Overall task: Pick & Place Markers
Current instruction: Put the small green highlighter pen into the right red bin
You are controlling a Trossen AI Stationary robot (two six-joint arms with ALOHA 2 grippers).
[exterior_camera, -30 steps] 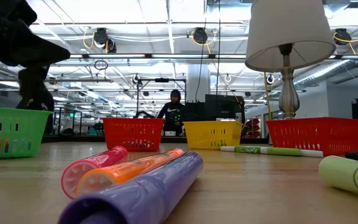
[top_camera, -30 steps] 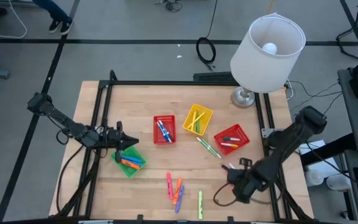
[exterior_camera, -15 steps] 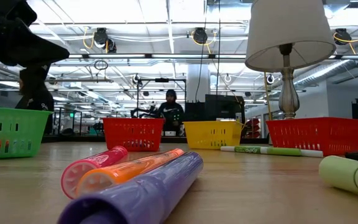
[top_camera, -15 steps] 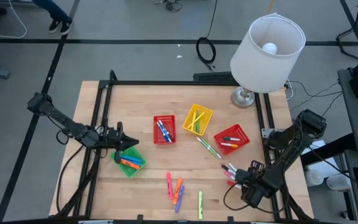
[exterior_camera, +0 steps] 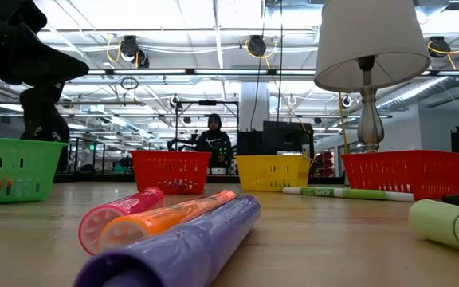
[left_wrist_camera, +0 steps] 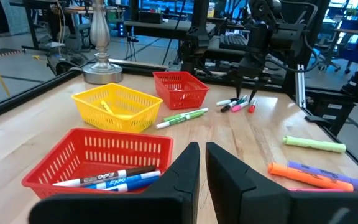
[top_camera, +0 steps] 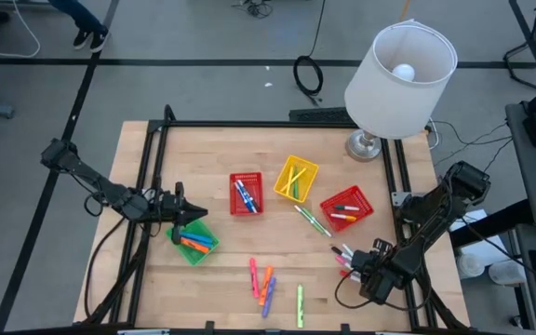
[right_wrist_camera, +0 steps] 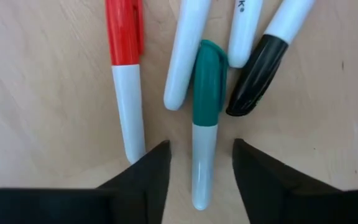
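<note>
From above you see the right gripper (top_camera: 356, 265) over a small cluster of markers (top_camera: 344, 258) near the table's (top_camera: 221, 149) right front; the left gripper (top_camera: 194, 214) hangs above the green basket (top_camera: 194, 244). At table height, three markers (exterior_camera: 174, 227) lie nearest you. Your left wrist shows its fingers (left_wrist_camera: 185, 171) nearly clenched, holding nothing. Your right wrist shows spread fingers (right_wrist_camera: 148, 168) flanking a green-capped marker (right_wrist_camera: 205, 124), not gripping it.

Purple marker (exterior_camera: 174, 251) cut off by the low view's edge; distant person (exterior_camera: 213, 137) blurred.
</note>
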